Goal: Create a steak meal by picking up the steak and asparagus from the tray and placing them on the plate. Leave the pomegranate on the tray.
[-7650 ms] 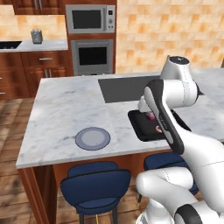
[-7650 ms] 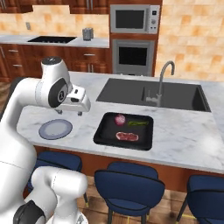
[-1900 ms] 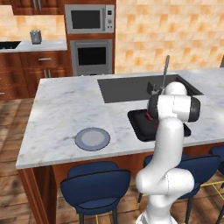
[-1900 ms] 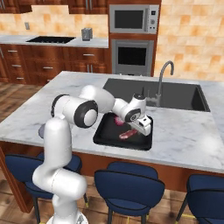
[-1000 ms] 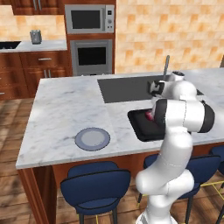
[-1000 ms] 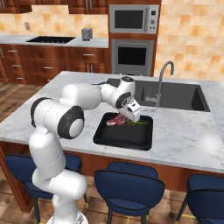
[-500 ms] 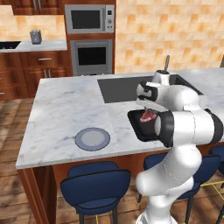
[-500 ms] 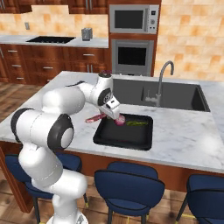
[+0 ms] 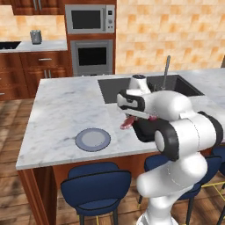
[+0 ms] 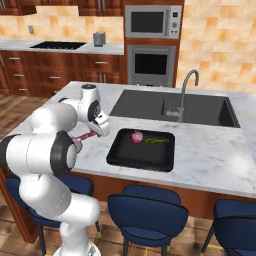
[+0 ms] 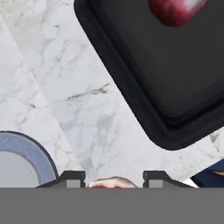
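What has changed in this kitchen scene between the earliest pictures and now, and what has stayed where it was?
The gripper went to the tray, took hold of the steak, lifted it out and is carrying it over the counter toward the plate. The pomegranate and the asparagus lie on the tray as before; tray and plate have not moved.

White arm bent low across marble, two-finger gripper (image 9: 128, 121) clamped on flat red-pink steak slab (image 9: 127, 122).
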